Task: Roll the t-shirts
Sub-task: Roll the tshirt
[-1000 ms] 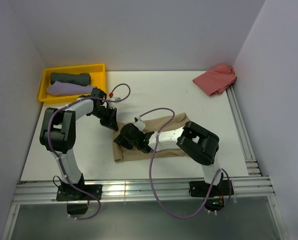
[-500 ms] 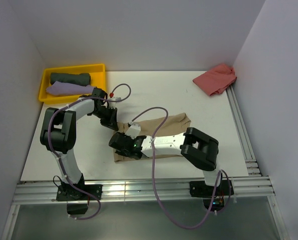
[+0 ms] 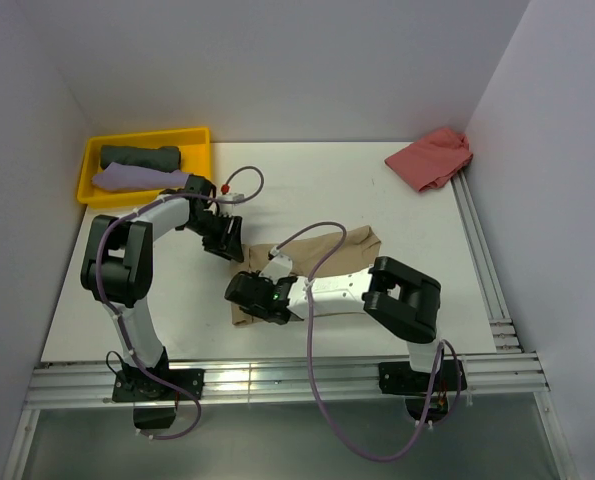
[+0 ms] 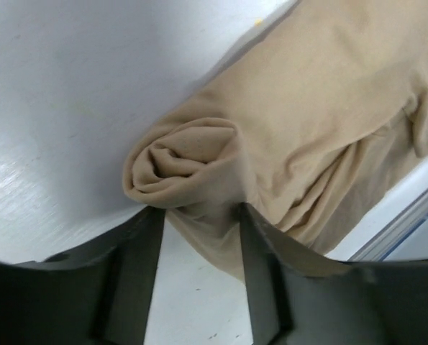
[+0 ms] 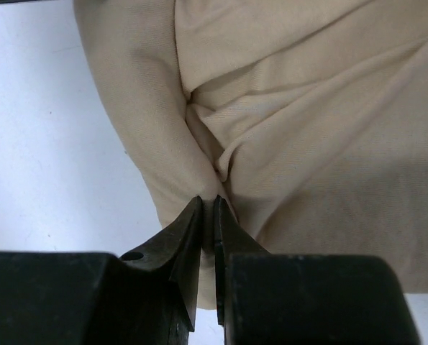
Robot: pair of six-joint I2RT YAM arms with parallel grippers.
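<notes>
The tan shirt [image 3: 322, 275] lies mid-table, its left end already rolled. That roll [image 4: 188, 162] is straddled by the parted left gripper [image 4: 199, 215], while a fold is pinched by the closed right gripper [image 5: 208, 208], probably so both ends turn evenly.

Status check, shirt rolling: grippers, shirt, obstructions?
Left gripper open, straddling tan t-shirt roll end. Right gripper pinching its edge. Nothing blocking.

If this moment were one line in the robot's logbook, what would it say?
tan shirt: rolled at one end | left gripper: open, astride roll | right gripper: shut on tan shirt | tray: two rolled shirts
</notes>
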